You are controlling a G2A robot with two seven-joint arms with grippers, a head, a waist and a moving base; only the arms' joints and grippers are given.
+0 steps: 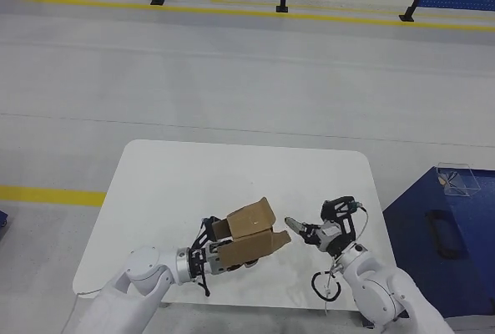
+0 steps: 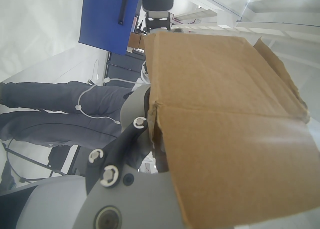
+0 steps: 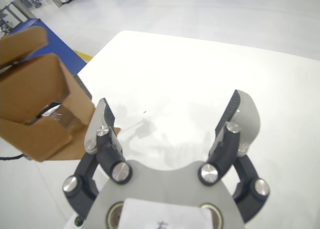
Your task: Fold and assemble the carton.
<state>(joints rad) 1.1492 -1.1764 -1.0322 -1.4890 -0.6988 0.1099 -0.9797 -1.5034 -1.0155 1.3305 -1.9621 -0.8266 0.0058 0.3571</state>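
Carton (image 1: 251, 232): brown cardboard, partly folded, clamped in left gripper (image 1: 216, 249) above white table (image 1: 189, 184). Right gripper (image 3: 170, 100): fingers spread wide, empty, just beside its open end.

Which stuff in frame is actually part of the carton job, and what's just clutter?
Job:
- carton, held in the left tool
- right tool, open, beside the carton
- table, the work surface

Lying about:
- blue cabinet next to the table
- clear container on it
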